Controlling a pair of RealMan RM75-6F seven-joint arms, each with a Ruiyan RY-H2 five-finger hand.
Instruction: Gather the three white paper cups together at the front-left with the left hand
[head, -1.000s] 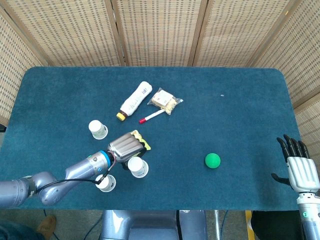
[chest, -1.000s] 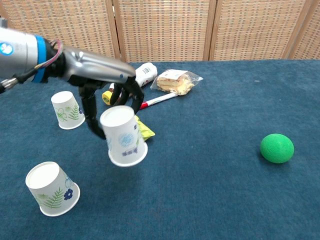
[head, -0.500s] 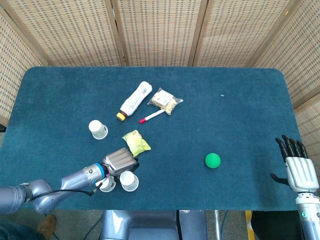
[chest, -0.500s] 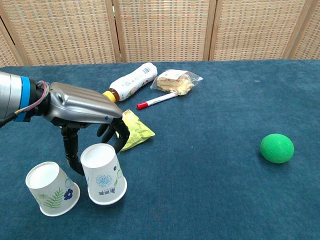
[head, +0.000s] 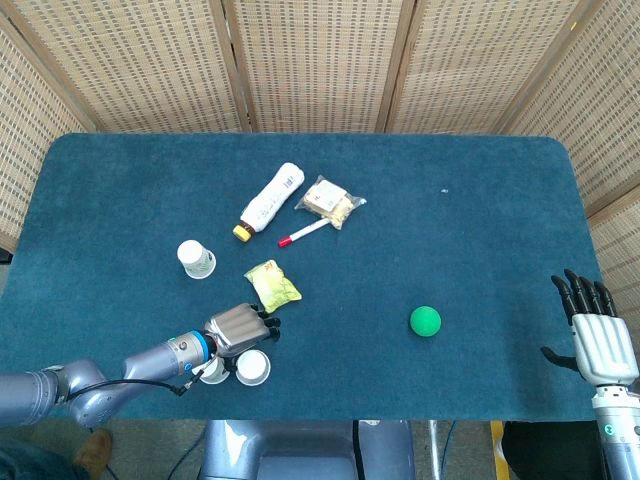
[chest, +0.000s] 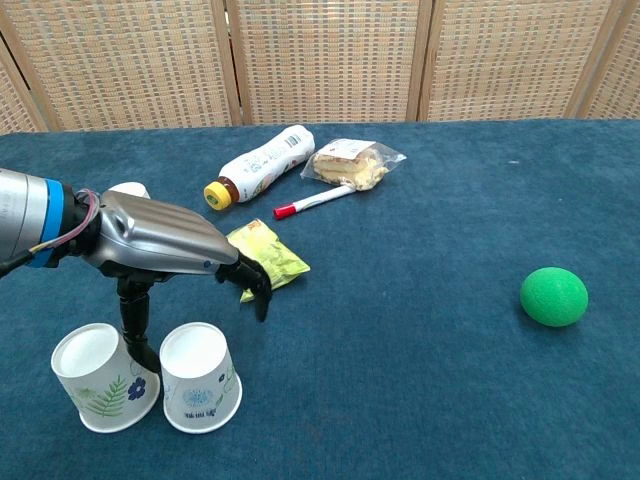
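Two white paper cups stand upside down side by side at the front-left: one with a blue flower (chest: 98, 378) (head: 212, 371) and one just right of it (chest: 200, 378) (head: 252, 367). My left hand (chest: 160, 245) (head: 238, 325) hovers just above and behind them, fingers spread and holding nothing, with its thumb reaching down between the two cups. The third cup (head: 196, 258) stands farther back on the left; in the chest view only its top (chest: 128, 189) shows behind the hand. My right hand (head: 598, 335) hovers over the table's right edge, fingers extended and empty.
A yellow packet (head: 272, 285) (chest: 265, 255) lies just behind the left hand. Farther back are a white bottle (head: 270, 200), a red-capped pen (head: 302, 233) and a clear snack bag (head: 332, 202). A green ball (head: 425, 321) (chest: 553, 296) sits at the right front.
The left hand carried a cup down to the front-left, set it beside the flowered cup and let it go. The fingers have lifted off it. The right hand has not moved.
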